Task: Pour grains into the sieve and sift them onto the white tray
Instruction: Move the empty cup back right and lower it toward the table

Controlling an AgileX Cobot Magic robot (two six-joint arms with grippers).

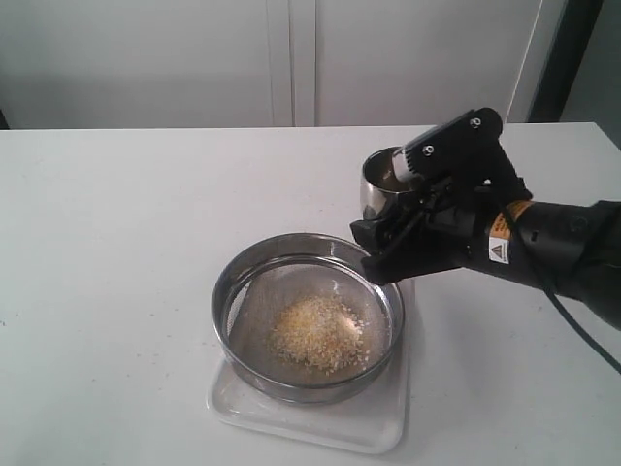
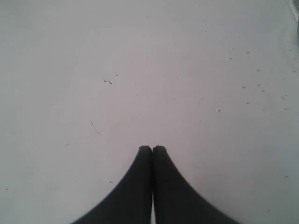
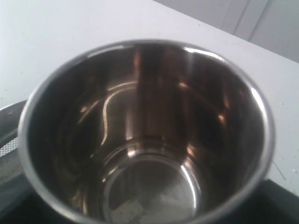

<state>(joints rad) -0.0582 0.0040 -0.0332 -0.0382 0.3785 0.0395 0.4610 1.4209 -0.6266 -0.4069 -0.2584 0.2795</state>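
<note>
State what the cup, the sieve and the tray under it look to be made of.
The cup: polished metal, likely stainless steel; its inside mirrors warm streaks. The sieve: brushed steel-looking ring, fine grey mesh bottom, probably wire. The tray: glossy white, plastic or glazed ceramic; the look cannot settle which.

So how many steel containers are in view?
2: the sieve on the white tray, and the steel cup in the right gripper beside the sieve's rim. None seems hidden.
</note>
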